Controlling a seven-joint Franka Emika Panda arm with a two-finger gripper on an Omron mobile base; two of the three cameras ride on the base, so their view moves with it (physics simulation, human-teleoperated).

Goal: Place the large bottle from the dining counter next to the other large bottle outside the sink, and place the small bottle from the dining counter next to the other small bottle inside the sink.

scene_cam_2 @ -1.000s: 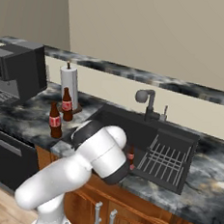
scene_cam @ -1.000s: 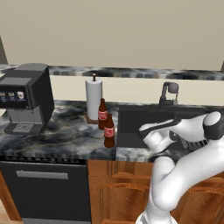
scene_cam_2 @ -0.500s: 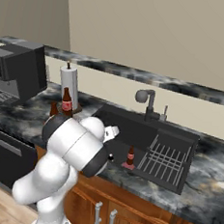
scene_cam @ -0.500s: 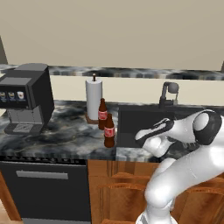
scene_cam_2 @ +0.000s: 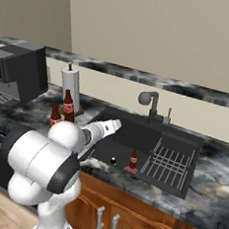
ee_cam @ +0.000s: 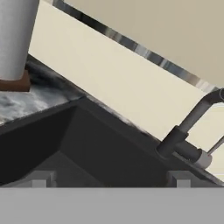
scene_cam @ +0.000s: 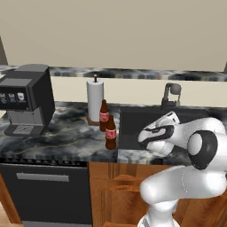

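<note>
Since a second ago my arm has swung round at the elbow and my hand (scene_cam_2: 114,124) has risen from low in the sink (scene_cam_2: 134,133) to hang above its left half; the bottles have not shifted. My hand is spread wide and carries nothing, with both fingertips (ee_cam: 38,179) standing far apart above the basin floor.

Counting from the sink: two brown bottles stand upright on the desk (scene_cam: 66,133) just left of it. The large bottle (scene_cam: 111,133) is nearer the front edge. The other large bottle (scene_cam: 103,115) is just behind it, close but apart. One paper towel roll (scene_cam: 95,101) stands right behind that pair, and one coffee machine (scene_cam: 26,104) sits well to the left of the sink.

Inside the sink I count one small bottle (scene_cam_2: 133,160), upright near the front wall, just left of the one dish rack (scene_cam_2: 168,164) that takes up the right half. A small dark spot lies left of that bottle; it may be the drain, I cannot tell. One faucet (scene_cam_2: 151,104) rises behind the sink.
</note>
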